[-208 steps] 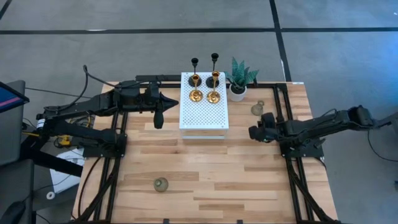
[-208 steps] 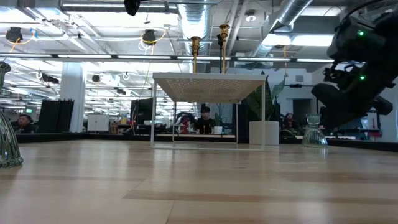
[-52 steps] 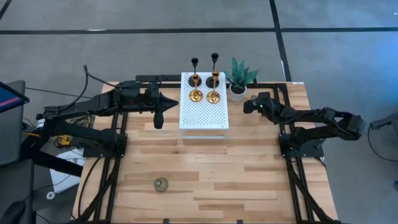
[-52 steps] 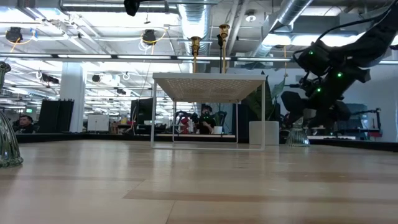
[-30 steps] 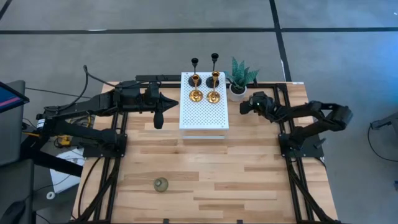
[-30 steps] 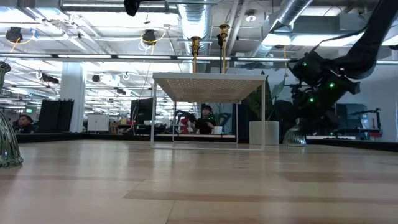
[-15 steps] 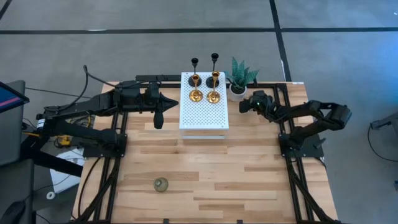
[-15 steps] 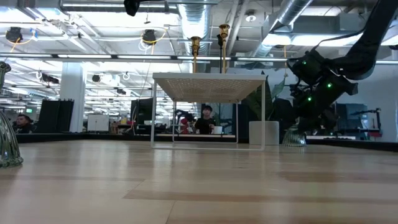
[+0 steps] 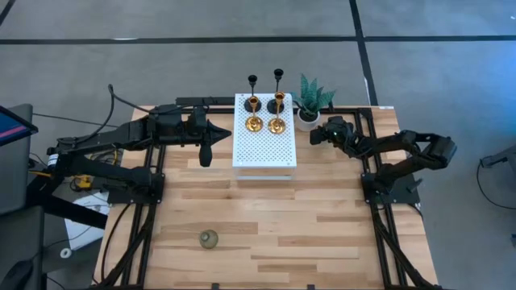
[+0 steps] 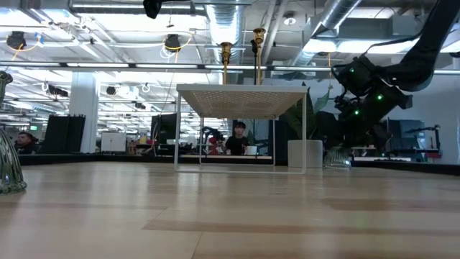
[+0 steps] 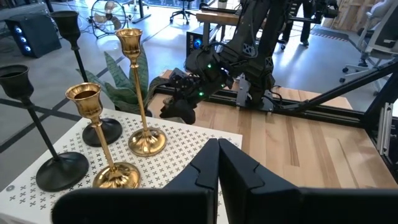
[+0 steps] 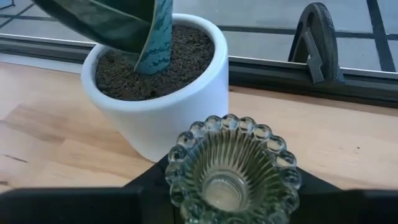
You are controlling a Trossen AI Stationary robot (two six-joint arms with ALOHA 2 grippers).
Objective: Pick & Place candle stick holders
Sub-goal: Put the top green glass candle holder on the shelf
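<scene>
From above, the right tool (image 9: 317, 137) sits just beside the small green plant in a white pot (image 9: 308, 113). Its wrist view shows the squat pale-green glass candle holder (image 12: 231, 169) between its dark fingers, closing in but maybe not tight yet, ready for lifting. The left tool (image 11: 217, 163) waits shut, empty.

The right gripper (image 10: 343, 144) hangs low over a glass holder (image 10: 335, 157) beside the white pot (image 10: 305, 153).

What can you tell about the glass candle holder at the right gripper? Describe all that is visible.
The glass candle holder is squat, clear and pale green, with ribbed walls, a beaded rim and an empty round cup. It stands upright on the wooden table beside the white plant pot, between the right gripper's dark fingers, which are closing around it.
</scene>
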